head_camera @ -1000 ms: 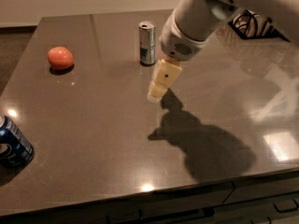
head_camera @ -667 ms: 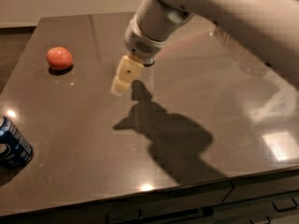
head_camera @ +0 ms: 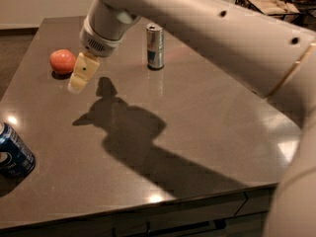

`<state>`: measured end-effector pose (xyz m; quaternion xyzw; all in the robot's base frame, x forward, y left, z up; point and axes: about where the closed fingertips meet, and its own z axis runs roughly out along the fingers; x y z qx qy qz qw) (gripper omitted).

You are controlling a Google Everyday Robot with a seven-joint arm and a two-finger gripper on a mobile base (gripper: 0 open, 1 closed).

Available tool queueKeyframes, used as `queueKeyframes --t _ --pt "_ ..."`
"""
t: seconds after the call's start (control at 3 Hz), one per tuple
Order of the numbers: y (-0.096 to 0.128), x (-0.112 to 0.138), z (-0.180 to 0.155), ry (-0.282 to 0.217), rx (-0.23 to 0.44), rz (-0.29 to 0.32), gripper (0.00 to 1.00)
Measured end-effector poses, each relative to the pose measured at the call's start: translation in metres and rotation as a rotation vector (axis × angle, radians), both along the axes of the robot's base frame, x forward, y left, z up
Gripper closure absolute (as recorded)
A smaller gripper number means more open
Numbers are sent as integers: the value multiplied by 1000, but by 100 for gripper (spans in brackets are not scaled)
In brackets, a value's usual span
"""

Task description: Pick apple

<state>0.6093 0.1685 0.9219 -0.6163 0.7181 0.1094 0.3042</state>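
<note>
The apple (head_camera: 62,61), small, round and orange-red, lies on the dark table (head_camera: 197,132) at the far left. My gripper (head_camera: 80,74), with cream-coloured fingers pointing down and to the left, hangs above the table just right of the apple, a short gap away and not touching it. It holds nothing that I can see. The big white arm reaches in from the upper right and crosses the top of the view.
A slim silver can (head_camera: 155,46) stands upright at the back middle, right of the gripper. A dark blue soda can (head_camera: 13,153) stands at the near left edge. A dark wire basket (head_camera: 269,3) sits on the table at the top right.
The gripper has swung left across the table, from beside the silver can to just right of the apple. The silver can, hidden by the arm a moment ago, shows again.
</note>
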Motion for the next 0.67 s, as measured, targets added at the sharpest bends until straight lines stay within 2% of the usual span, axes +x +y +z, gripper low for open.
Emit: queueKeyframes --t 0.33,0.67 --pt "40 30 -7 8 -1 -20 0" --pt "61 61 -20 23 -20 -43 0"
